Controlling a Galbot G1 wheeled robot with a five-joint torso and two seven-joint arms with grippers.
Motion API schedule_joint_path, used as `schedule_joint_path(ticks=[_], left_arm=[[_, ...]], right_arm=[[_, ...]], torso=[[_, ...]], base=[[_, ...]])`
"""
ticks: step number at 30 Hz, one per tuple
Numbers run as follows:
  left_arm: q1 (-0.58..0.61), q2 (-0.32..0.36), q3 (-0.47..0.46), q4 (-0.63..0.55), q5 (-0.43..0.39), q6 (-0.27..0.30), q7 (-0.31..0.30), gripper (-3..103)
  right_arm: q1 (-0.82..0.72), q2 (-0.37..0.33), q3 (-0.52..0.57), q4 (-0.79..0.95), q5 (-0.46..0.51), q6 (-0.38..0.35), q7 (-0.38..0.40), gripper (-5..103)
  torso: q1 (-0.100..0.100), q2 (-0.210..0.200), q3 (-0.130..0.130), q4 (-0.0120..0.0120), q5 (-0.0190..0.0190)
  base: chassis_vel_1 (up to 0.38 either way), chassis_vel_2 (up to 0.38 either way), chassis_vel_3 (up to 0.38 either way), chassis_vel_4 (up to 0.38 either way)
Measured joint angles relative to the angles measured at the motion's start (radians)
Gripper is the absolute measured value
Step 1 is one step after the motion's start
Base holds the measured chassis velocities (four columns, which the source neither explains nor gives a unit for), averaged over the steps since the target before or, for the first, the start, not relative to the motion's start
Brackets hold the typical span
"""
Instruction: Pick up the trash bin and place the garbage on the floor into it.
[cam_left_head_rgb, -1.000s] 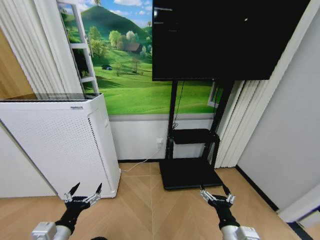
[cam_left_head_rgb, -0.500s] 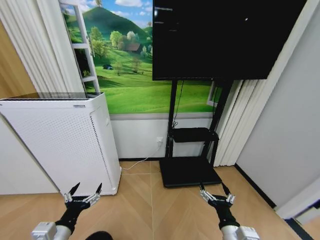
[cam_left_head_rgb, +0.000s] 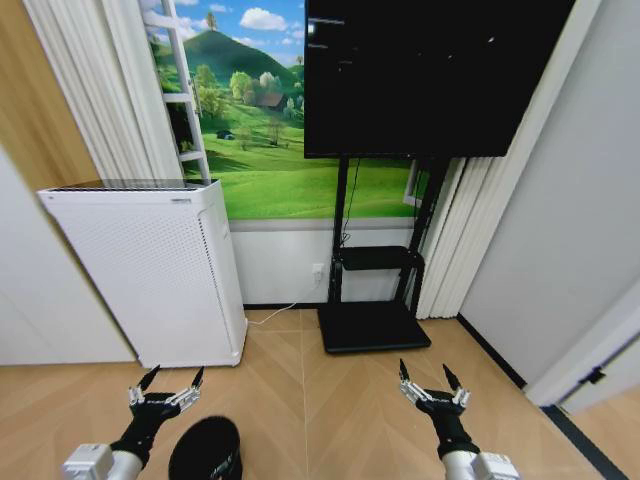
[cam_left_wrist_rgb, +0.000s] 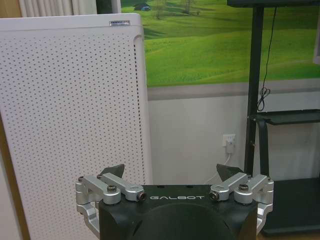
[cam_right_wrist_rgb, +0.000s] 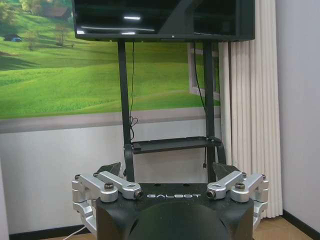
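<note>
The trash bin, a small round black wastebasket, stands on the floor at the bottom of the head view, just right of my left gripper. That gripper is open and empty, held low above the chevron planks. My right gripper hangs open and empty on the other side, in front of the TV stand. The left wrist view has the left gripper open toward the white appliance; the right gripper faces the stand in the right wrist view. The garbage is out of view.
A tall white perforated appliance stands against the wall at left. A black TV on a black stand with a flat base sits at centre. White curtains and a grey wall close the right side. Open floor lies between the arms.
The whole view has shifted, so the camera moved; the appliance now sits farther right and the trash bin has come into view at the bottom. Both grippers stay open in the same pose.
</note>
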Motion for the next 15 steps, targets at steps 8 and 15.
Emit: schedule_joint_path(ticks=[8,15], left_arm=[[0.0,0.0,0.0,0.0,0.0,0.0,0.0,100],[0.0,0.0,0.0,0.0,0.0,0.0,0.0,100]], right_arm=[[0.0,0.0,0.0,0.0,0.0,0.0,0.0,100],[0.0,0.0,0.0,0.0,0.0,0.0,0.0,100]], torso=[[-0.001,-0.001,-0.001,-0.0003,0.0006],[-0.001,-0.002,-0.001,-0.0001,-0.0007]], base=[[0.365,-0.371,-0.362,0.372],[0.348,-0.346,-0.337,0.34]])
